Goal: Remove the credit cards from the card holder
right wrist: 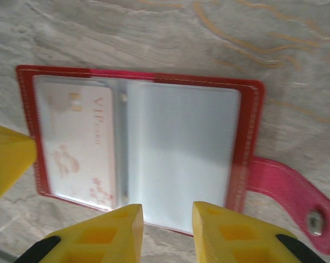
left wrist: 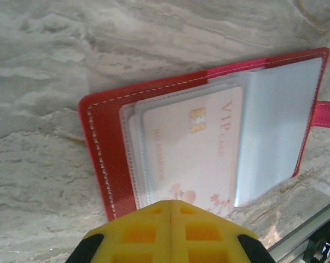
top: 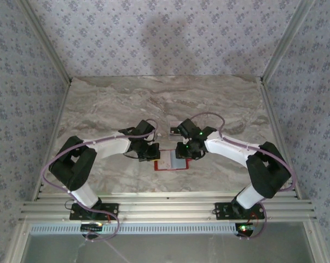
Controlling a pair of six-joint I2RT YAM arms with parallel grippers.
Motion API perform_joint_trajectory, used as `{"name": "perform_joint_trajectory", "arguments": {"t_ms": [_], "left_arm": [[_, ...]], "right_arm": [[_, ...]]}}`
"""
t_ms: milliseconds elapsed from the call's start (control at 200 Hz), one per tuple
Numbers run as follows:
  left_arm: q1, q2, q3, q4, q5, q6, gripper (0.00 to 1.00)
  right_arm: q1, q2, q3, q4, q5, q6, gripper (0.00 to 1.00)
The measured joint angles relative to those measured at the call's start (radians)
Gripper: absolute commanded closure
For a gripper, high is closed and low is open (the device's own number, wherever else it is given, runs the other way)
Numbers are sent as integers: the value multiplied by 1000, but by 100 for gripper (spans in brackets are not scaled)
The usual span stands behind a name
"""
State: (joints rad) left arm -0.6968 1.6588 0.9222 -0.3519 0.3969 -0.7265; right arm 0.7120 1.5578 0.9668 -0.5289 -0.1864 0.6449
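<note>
Left gripper (left wrist: 171, 211): fingers together at card holder (left wrist: 106, 159) edge.
Right gripper (right wrist: 167, 213): fingers apart at clear sleeve (right wrist: 178, 148) edge.
Progress: credit card (left wrist: 186, 156) sits sleeved; extraction outstanding.

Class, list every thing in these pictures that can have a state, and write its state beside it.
card holder: open, lying flat on the table
strap: unfastened
card: inside the holder, not yet taken out
left gripper: shut, at the holder's edge
right gripper: open, jaws apart over the holder's edge
</note>
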Motion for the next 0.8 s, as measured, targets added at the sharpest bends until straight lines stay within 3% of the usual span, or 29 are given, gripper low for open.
{"name": "perform_joint_trajectory", "arguments": {"t_ms": [375, 799], "left_arm": [[-5, 62, 18, 0, 8, 12, 96], [-5, 63, 18, 0, 8, 19, 96]], "right_arm": [[-5, 76, -2, 184, -177, 47, 66], [-8, 154, -6, 260, -241, 56, 68]]}}
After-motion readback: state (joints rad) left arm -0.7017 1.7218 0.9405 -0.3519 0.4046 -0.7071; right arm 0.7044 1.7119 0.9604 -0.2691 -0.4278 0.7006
